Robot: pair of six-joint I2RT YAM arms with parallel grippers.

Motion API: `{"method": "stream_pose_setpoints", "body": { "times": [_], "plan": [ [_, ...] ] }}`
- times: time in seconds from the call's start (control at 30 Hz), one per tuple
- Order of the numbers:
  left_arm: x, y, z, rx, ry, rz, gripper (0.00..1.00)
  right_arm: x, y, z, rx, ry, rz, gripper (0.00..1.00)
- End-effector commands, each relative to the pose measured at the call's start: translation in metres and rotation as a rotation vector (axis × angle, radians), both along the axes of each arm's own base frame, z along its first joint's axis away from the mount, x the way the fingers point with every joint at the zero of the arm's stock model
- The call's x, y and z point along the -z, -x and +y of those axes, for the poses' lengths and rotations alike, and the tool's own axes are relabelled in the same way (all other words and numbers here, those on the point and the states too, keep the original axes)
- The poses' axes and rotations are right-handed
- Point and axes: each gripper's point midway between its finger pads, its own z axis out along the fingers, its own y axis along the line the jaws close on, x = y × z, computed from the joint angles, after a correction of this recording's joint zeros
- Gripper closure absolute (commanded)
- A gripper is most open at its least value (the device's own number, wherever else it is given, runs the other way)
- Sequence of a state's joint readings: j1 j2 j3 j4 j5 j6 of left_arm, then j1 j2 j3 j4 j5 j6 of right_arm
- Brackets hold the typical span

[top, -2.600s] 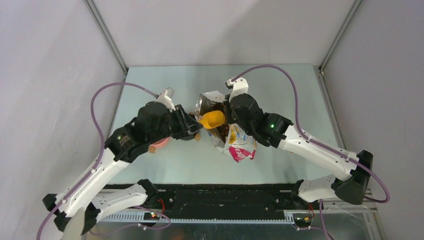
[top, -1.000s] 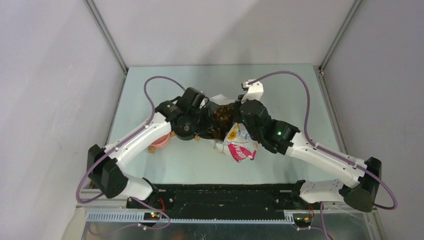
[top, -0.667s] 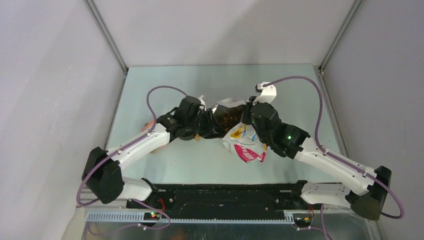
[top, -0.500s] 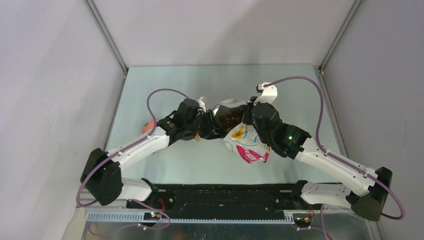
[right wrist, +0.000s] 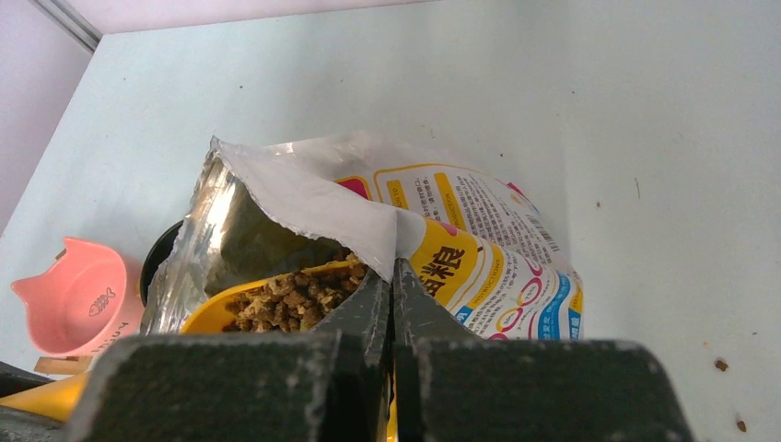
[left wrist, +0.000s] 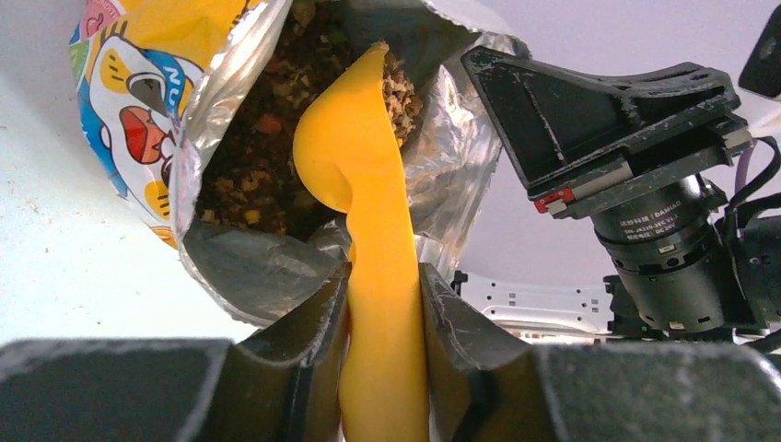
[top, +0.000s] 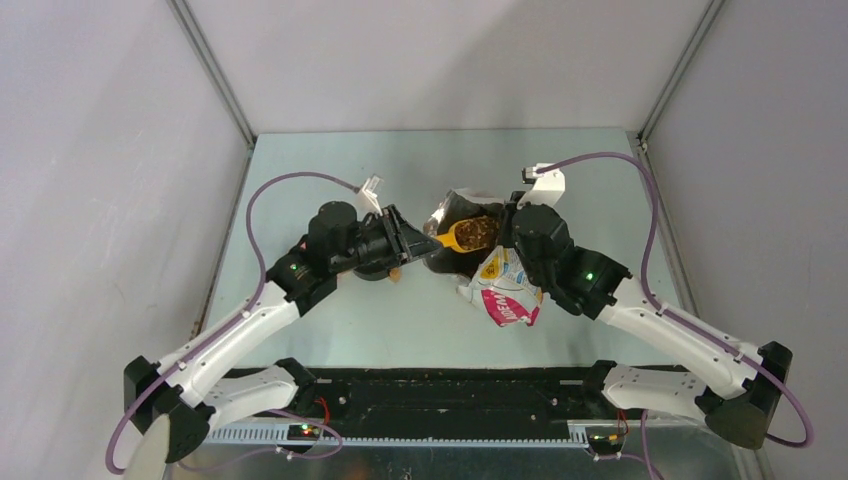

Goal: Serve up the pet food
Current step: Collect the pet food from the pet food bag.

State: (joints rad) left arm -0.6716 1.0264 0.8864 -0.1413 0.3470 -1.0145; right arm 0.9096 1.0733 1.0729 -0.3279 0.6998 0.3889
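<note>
The pet food is brown kibble point(left wrist: 249, 166) inside the open foil-lined cat-print bag point(top: 500, 285), which lies mid-table. My left gripper point(left wrist: 385, 276) is shut on the handle of a yellow scoop point(top: 462, 236). The scoop's bowl sits at the bag's mouth, heaped with kibble point(right wrist: 285, 295). In the top view my left gripper point(top: 415, 240) is just left of the bag. My right gripper point(right wrist: 394, 276) is shut on the bag's upper edge point(right wrist: 304, 198) and holds the mouth open; from above, that gripper point(top: 510, 225) is at the bag's right rim.
A pink cat-shaped bowl point(right wrist: 78, 299) on a wooden stand sits left of the bag, under my left arm in the top view. A dark round rim point(right wrist: 158, 253) shows between bowl and bag. Stray kibble bits point(right wrist: 721, 365) lie on the table to the right.
My left arm has drawn back to the left. The scoop, buried in the bag before, now shows at the mouth filled with kibble. The bag and right gripper shifted slightly right.
</note>
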Motion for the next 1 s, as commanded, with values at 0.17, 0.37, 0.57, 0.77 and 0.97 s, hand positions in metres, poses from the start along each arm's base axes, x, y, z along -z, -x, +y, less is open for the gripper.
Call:
{"method": "stream_pose_setpoints", "body": {
  "times": [0.17, 0.37, 0.57, 0.77, 0.97],
  "plan": [
    [-0.004, -0.002, 0.001, -0.014, 0.086, 0.002, 1.0, -0.03, 0.002, -0.012, 0.036, -0.071, -0.076, 1.0],
    [-0.003, -0.006, 0.009, -0.036, 0.11, -0.022, 1.0, -0.035, 0.002, -0.015, 0.042, -0.062, -0.097, 1.0],
    [0.005, -0.015, 0.03, -0.092, -0.121, -0.069, 1.0, -0.037, 0.003, -0.015, 0.033, -0.053, -0.102, 1.0],
    [0.007, -0.009, 0.036, -0.059, -0.203, -0.068, 1.0, -0.036, 0.005, -0.013, 0.015, -0.055, -0.098, 1.0],
    [0.0, -0.008, 0.029, -0.026, -0.175, -0.075, 1.0, -0.035, 0.009, -0.01, -0.007, -0.056, -0.089, 1.0]
  ]
}}
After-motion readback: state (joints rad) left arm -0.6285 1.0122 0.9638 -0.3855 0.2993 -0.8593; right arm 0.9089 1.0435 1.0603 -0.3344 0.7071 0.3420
